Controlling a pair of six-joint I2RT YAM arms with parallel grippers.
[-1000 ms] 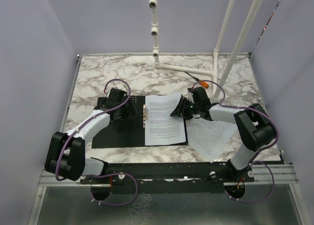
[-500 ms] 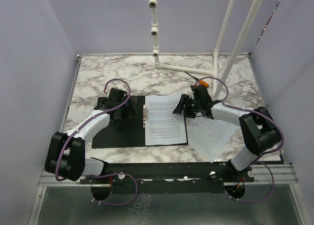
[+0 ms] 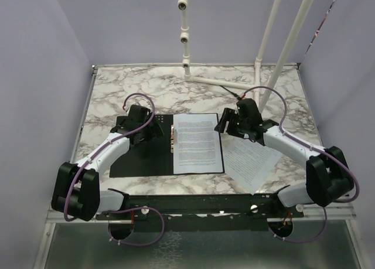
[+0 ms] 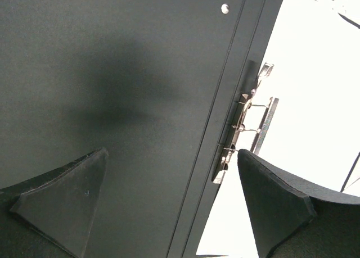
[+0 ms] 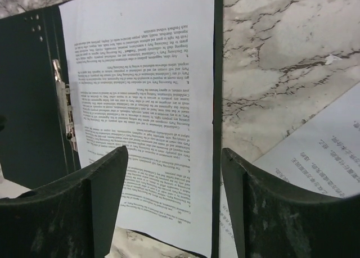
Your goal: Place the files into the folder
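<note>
The folder (image 3: 140,155) lies open on the table, black inside up, with its metal spine clip (image 3: 173,141) at the middle. One printed white sheet (image 3: 198,143) lies flat on the folder's right half. Another printed sheet (image 3: 253,162) lies on the marble to the right of the folder. My left gripper (image 3: 153,130) is open and empty, low over the folder's left half by the clip (image 4: 247,126). My right gripper (image 3: 223,124) is open and empty, above the folder's upper right corner; its view shows the sheet (image 5: 146,100), the folder's right edge (image 5: 217,100) and the loose sheet (image 5: 320,157).
White pipe stands (image 3: 275,43) rise from the back right of the marble table (image 3: 146,87). An orange-tipped cable (image 3: 234,94) lies by their foot. Purple walls close in the left, back and right sides.
My right gripper has let go of the sheet's upper right corner and pulled back to the right. The sheet now lies flat on the folder. The left arm has not moved.
</note>
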